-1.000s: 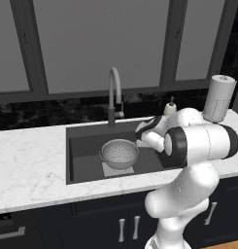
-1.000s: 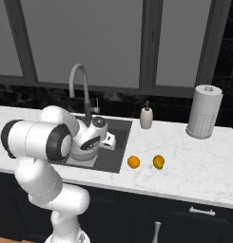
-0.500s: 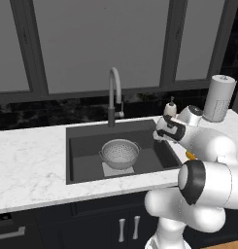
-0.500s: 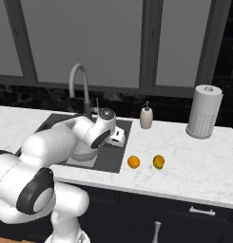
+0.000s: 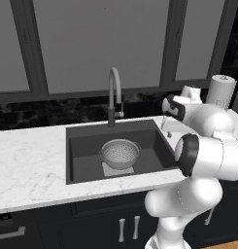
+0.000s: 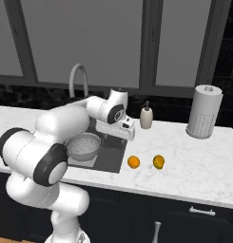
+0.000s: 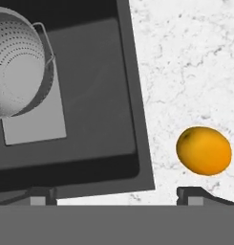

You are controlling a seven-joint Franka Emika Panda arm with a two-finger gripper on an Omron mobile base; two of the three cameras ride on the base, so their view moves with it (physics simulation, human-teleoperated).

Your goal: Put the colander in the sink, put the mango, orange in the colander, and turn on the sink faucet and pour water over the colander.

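Over the sink's right rim, my pincer (image 7: 116,195) hangs wide open, empty.
Silver perforated colander (image 5: 120,153) sits inside the dark sink (image 5: 86,146); a round orange fruit (image 7: 204,150) lies nearby, with a beige soap dispenser (image 6: 146,116) behind.

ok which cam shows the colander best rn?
Left base view: the colander sits unobstructed, whole, in the sink. In the right base view the arm covers part of its rim. The hand view crops it at the frame edge.
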